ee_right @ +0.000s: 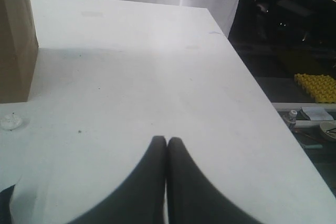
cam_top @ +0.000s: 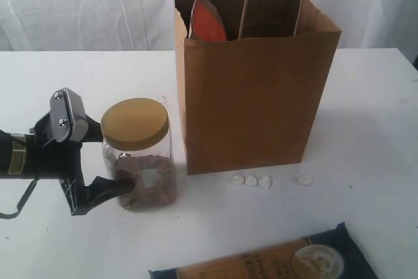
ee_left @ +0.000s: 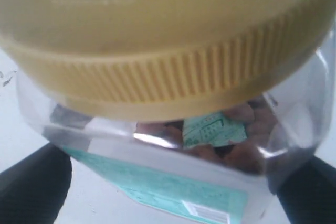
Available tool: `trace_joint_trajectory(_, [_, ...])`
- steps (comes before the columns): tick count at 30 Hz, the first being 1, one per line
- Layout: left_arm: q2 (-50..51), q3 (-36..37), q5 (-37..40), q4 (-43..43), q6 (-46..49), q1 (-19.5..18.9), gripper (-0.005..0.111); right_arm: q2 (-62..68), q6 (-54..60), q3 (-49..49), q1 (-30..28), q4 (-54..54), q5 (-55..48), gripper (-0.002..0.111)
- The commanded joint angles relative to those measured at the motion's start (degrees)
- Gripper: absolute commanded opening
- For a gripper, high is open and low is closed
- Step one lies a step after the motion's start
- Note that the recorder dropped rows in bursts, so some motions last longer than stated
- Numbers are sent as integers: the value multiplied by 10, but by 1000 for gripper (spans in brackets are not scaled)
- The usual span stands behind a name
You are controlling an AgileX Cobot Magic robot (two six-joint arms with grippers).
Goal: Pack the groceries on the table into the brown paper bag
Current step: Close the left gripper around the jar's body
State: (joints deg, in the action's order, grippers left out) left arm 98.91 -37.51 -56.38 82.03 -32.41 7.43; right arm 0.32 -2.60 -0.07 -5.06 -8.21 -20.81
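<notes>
A clear jar (cam_top: 138,164) with a tan lid (cam_top: 135,122) stands on the white table (cam_top: 372,129), just left of the upright brown paper bag (cam_top: 251,96). My left gripper (cam_top: 108,161) is open, one dark finger on each side of the jar's lower body. In the left wrist view the jar (ee_left: 157,145) fills the space between the fingers (ee_left: 34,182) of that gripper (ee_left: 173,187). An orange-brown pouch (cam_top: 208,21) pokes out of the bag. A long dark-blue-and-tan packet (cam_top: 281,261) lies at the front edge. My right gripper (ee_right: 167,142) is shut and empty above bare table.
Small white pebble-like bits (cam_top: 251,180) lie in front of the bag, one of them (ee_right: 10,121) also shows in the right wrist view beside the bag's corner (ee_right: 16,40). The table's edge (ee_right: 252,93) drops off to dark floor.
</notes>
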Motion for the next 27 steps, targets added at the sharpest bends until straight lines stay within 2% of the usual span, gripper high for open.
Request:
trace_joint_trajectory(1, [30,-22,-33,25,-12,0,105,-3,2,1,0,-5,6,0])
trace_joint_trajectory(5, [51,-33,-110,34,-52,0,105,-3,2,1,0,-4,6,0])
trace_joint_trajectory(15, [51,-33,-88,50,-53,2,105,-3,2,1,0,-4,5,0])
trace_joint_trajectory(21, [51,-33,-73,18,-56,2,104,-3,2,1,0,-4,5,0])
trace_joint_trajectory(24, [51,-33,-71,17,-66,2,92,-3,2,1,0,-4,5,0])
trace_joint_trajectory(27, [51,-33,-71,19,-66,2,64,-3,2,1,0,-4,6,0])
